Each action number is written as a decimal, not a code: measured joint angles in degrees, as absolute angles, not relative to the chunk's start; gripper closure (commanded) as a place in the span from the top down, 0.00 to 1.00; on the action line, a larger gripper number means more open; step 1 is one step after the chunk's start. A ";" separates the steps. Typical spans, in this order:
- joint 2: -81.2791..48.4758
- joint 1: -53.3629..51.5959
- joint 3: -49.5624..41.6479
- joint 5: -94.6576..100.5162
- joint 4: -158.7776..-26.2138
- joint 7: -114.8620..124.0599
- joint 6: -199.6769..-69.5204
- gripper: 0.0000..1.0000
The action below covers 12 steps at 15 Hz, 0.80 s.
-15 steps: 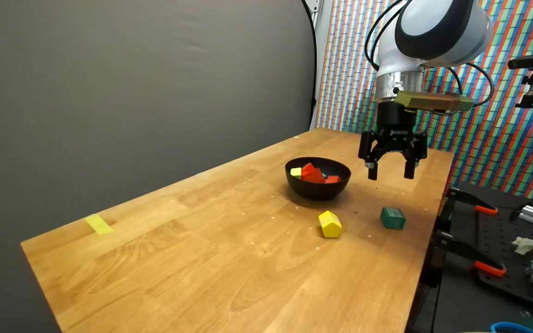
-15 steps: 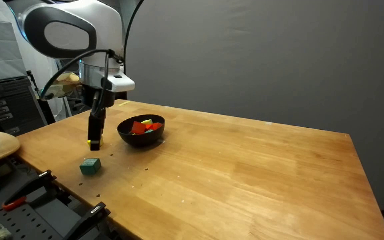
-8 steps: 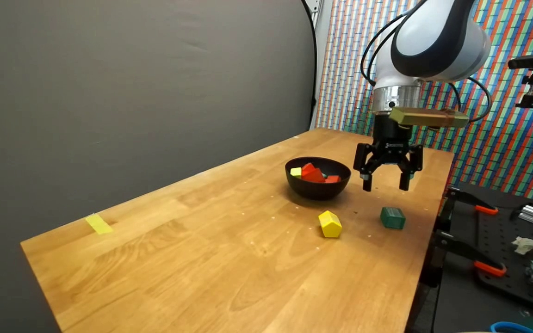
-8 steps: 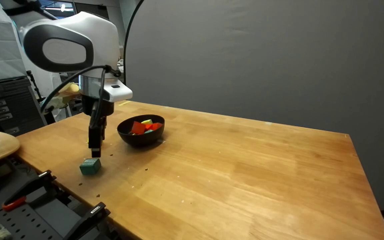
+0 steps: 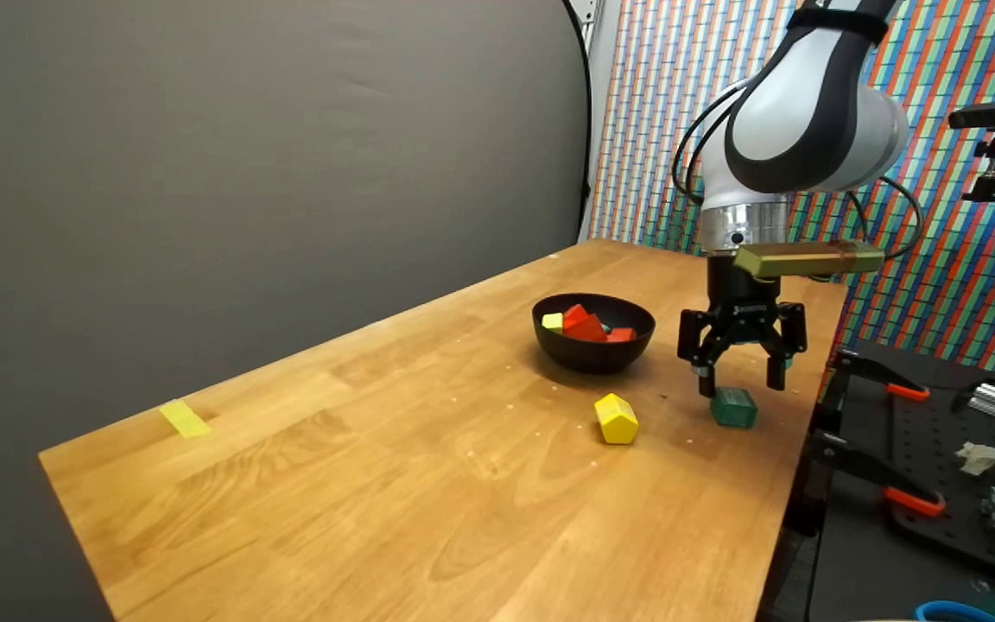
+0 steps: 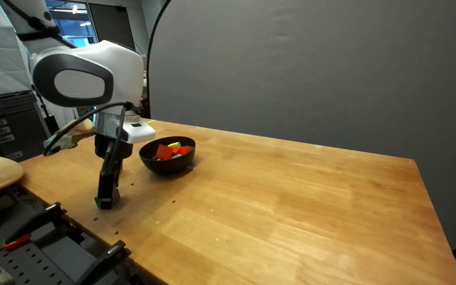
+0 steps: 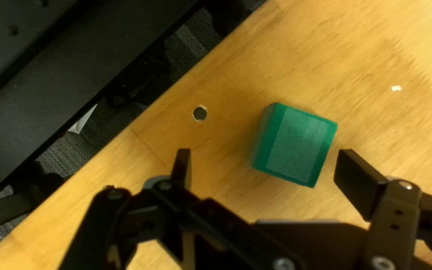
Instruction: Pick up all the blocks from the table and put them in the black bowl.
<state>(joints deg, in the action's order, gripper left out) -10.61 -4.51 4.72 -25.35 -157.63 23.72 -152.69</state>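
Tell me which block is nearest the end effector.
The green block on the table, framed by the open end effector; the yellow block there lies apart, the others sit in the black bowl.

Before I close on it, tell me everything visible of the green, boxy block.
The green, boxy block has flat faces, material unclear, and a duller top panel bordered in brighter green. It rests on the light wood table, near an edge, ungripped: the black tool is open, wood showing either side of the block in the wrist view.

Both exterior views overlook the table (image 5: 333, 501); the wrist view looks down, seemingly close.
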 measured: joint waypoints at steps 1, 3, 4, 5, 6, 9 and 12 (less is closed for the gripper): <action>-10.92 -4.51 4.73 -25.35 -157.63 23.72 -152.69 0.58; -11.29 -4.52 4.81 -25.35 -157.63 23.72 -152.69 0.43; -11.40 -4.52 4.90 -25.35 -157.63 23.70 -152.69 0.35; -11.48 -4.52 5.01 -25.35 -157.61 23.67 -152.62 0.28; -11.55 -4.52 5.12 -25.35 -157.59 23.60 -152.43 0.19; -11.59 -4.52 5.35 -25.35 -157.40 23.37 -152.24 0.18; -10.60 -4.83 5.15 -23.01 -156.84 23.89 -156.00 0.18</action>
